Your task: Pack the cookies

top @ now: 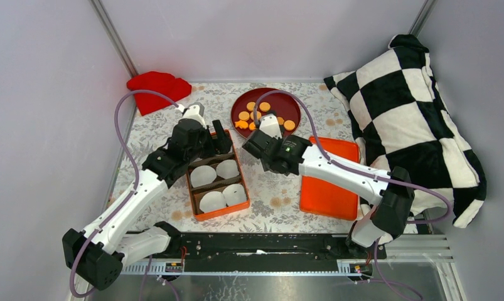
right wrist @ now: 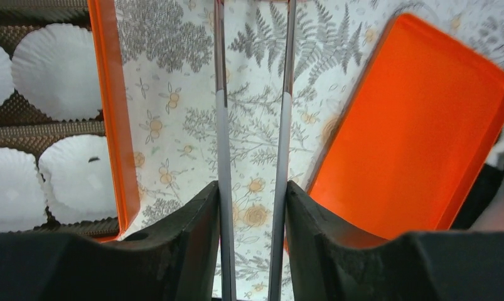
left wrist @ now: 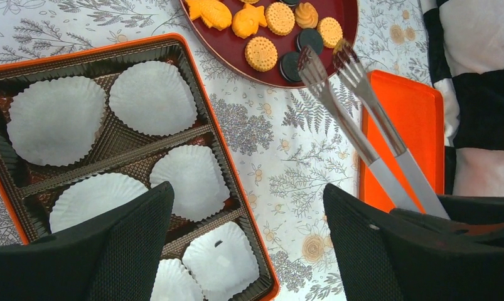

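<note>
The cookies lie on a dark red plate at the back middle: mostly orange discs, a few black ones. My right gripper is shut on metal tongs, its jaws pressing both arms. The tong tips are apart and empty over the plate's near rim, beside the black cookies. My left gripper is open and empty, above the right edge of the orange box, which holds several empty white paper cups.
An orange lid lies right of the box. It also shows in the right wrist view. A checkered pillow fills the right side. A red cloth sits at the back left. The table has a floral cover.
</note>
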`<state>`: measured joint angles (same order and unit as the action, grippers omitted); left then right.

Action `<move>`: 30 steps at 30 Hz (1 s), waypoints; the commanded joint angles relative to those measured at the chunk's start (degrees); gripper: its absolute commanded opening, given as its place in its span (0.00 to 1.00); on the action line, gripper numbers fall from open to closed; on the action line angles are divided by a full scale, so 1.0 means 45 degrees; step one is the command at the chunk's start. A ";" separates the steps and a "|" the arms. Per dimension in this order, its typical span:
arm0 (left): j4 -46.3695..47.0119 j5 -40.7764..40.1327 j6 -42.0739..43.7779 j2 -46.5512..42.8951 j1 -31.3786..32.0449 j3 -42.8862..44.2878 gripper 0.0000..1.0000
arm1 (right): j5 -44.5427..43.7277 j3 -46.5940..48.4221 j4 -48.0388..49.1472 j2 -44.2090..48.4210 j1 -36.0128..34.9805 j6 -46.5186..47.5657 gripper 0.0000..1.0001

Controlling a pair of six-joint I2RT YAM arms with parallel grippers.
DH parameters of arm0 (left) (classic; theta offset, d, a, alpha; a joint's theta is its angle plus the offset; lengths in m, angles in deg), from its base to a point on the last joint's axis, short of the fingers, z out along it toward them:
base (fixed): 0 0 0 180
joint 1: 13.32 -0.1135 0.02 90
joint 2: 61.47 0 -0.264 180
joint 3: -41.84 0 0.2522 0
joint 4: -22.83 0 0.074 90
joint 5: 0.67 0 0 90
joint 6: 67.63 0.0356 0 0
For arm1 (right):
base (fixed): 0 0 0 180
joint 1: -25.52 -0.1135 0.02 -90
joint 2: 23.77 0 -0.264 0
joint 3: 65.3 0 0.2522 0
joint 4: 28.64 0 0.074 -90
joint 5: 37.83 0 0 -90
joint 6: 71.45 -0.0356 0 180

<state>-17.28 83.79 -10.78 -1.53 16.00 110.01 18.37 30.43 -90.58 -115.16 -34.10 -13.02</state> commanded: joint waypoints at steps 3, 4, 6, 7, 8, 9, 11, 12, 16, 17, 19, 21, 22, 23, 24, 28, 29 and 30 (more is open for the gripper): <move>0.0548 0.0077 0.0098 -0.0247 0.0086 0.0294 0.93 | -0.0947 0.1480 -0.0287 -0.0526 0.0412 0.1001 0.45; 0.0543 0.0068 0.0100 -0.0268 0.0086 0.0277 0.93 | -0.0887 0.1538 -0.0159 -0.0520 0.0513 0.1125 0.44; 0.0552 0.0063 0.0100 -0.0301 0.0086 0.0236 0.93 | -0.0678 0.1556 0.0248 -0.0511 0.0779 0.1428 0.43; 0.0544 0.0074 0.0100 -0.0306 0.0086 0.0208 0.93 | -0.0548 0.1596 0.0350 -0.0520 0.0957 0.1523 0.43; 0.0543 0.0056 0.0110 -0.0310 0.0086 0.0198 0.93 | -0.0454 0.1633 0.0475 -0.0551 0.1111 0.1649 0.43; 0.0543 0.0015 0.0118 -0.0322 0.0088 0.0167 0.93 | -0.0376 0.1618 0.0720 -0.0564 0.1274 0.1836 0.46; 0.0596 -0.0068 0.0120 -0.0304 0.0083 0.0090 0.93 | 0.0068 0.1565 0.1371 -0.0699 0.1792 0.2343 0.49; 0.0660 -0.0118 0.0115 -0.0300 0.0085 0.0015 0.93 | 0.0487 0.1641 0.1564 -0.0864 0.2070 0.2528 0.49; 0.0567 -0.0391 0.0090 -0.0115 0.0086 0.0053 0.93 | 0.0830 0.2417 0.1783 -0.1983 0.2543 0.3067 0.49; 0.0531 -0.0522 0.0099 -0.0088 0.0086 0.0056 0.93 | 0.0982 0.2510 0.1958 -0.2220 0.2630 0.3236 0.50; 0.0531 -0.0842 0.0117 0.0008 0.0086 0.0071 0.93 | 0.1133 0.2937 0.2094 -0.2737 0.2852 0.3473 0.50; 0.0539 -0.1095 0.0105 0.0160 0.0085 0.0122 0.93 | 0.1211 0.3429 0.2074 -0.3193 0.3236 0.3589 0.50; 0.0542 -0.1196 0.0074 0.0295 0.0081 0.0160 0.93 | 0.1448 0.3618 0.2126 -0.3385 0.3520 0.3646 0.50; 0.0543 -0.1252 0.0063 0.0400 0.0085 0.0197 0.93 | 0.1717 0.3814 0.2208 -0.3536 0.3799 0.3687 0.50; 0.0577 -0.1274 0.0061 0.0519 0.0083 0.0226 0.93 | 0.2004 0.3986 0.2361 -0.3706 0.4076 0.3736 0.50; 0.0618 -0.1378 0.0165 0.0940 0.0086 0.0286 0.93 | 0.2874 0.4692 0.2545 -0.4417 0.4848 0.3954 0.50; 0.0638 -0.1441 0.0196 0.1038 0.0086 0.0275 0.93 | 0.3028 0.4879 0.2561 -0.4713 0.4915 0.3977 0.50; 0.0677 -0.1498 0.0207 0.1116 0.0086 0.0272 0.93 | 0.3150 0.5108 0.2570 -0.4937 0.4967 0.4012 0.50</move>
<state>-17.06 79.59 -10.73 2.25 16.00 110.01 28.99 47.96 -81.73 -134.85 -13.59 3.00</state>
